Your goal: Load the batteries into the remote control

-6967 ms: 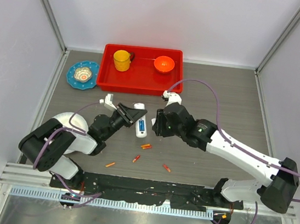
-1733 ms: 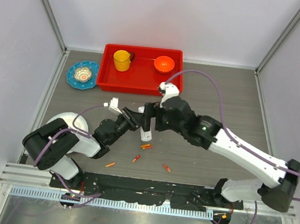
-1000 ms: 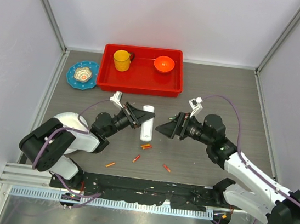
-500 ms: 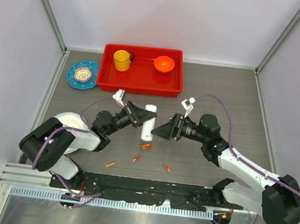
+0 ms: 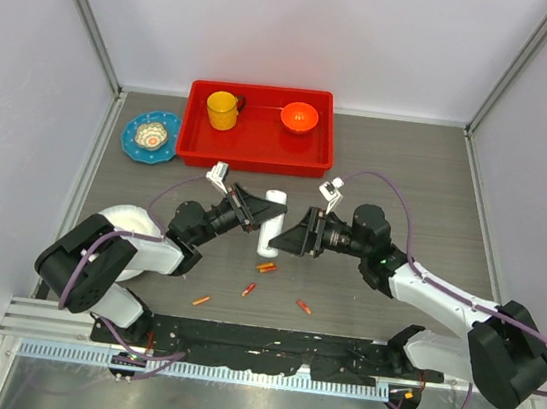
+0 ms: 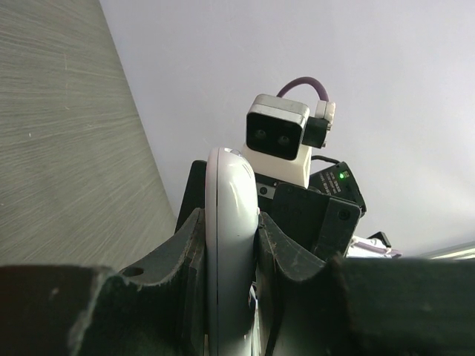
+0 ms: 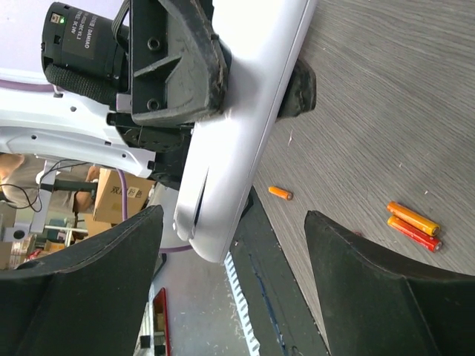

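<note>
Lining up the black right gripper (image 5: 292, 243), jaws wide apart, on the slim white plastic remote control (image 5: 271, 221).
The black left gripper (image 5: 255, 214) is clamped on the remote's sides, holding it over the grey table (image 5: 408, 182). The right gripper should probably close squarely on the free end without twisting it. The small orange cylindrical batteries (image 5: 266, 266) lie loose just below.

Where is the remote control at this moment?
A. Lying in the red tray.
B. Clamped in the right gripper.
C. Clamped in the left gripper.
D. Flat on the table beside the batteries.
C: the left gripper pinches the remote control from both sides, while the right gripper is open.
</note>
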Robot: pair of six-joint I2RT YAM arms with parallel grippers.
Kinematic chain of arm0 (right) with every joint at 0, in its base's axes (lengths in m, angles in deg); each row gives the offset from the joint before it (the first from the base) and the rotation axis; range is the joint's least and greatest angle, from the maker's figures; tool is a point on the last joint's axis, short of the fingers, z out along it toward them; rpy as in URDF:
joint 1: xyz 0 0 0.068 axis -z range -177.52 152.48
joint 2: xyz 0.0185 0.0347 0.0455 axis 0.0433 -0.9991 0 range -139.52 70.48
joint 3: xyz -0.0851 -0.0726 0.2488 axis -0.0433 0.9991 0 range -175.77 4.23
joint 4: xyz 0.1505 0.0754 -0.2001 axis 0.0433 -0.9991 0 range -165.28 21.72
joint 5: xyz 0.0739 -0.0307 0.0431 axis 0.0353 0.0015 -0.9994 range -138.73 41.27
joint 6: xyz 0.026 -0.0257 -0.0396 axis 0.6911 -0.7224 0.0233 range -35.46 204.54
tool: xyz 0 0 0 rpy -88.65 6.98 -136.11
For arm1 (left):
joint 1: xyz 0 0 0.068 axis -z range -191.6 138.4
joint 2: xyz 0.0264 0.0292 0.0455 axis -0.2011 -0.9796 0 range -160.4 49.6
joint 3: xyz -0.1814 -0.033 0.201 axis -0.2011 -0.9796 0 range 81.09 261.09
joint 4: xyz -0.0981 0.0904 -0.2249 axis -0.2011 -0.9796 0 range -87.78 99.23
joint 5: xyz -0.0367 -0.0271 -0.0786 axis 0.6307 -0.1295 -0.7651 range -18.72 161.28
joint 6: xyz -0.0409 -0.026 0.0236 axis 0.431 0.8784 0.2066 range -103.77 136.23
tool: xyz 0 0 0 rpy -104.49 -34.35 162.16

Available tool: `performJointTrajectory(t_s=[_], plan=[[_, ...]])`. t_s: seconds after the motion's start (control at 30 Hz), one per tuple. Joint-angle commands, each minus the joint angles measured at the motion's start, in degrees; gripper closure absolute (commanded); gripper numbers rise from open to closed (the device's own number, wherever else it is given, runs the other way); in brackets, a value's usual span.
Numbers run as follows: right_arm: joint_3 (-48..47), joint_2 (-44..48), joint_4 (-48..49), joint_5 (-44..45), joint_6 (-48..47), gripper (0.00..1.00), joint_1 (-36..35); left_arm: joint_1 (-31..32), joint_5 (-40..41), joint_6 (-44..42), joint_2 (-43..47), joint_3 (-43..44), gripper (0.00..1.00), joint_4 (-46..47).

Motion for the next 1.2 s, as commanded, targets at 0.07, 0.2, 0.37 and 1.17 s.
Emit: performJointTrajectory(t_s=[0.07,0.2,0.37,1.17], plan=[[-3.55,-2.93,4.33,-0.13,0.07,0.22,-1.2,-0.19,-1.34,0.84,-0.02,1.88,1.0,14.68],[-3.99,-4.34,4.85,1.01,0.77,0.29,-1.28,-0.19,-1.43,0.93,0.25,1.71,1.0,14.68],[-4.43,-5.48,5.47,1.81,1.74,0.36,-1.28,-0.19,-1.6,0.93,0.95,1.44,1.0,14.68],[-5.4,-7.33,7.49,1.46,4.38,0.67,-3.3,-0.19,0.94,-0.74,1.92,0.13,1.0,14.6]])
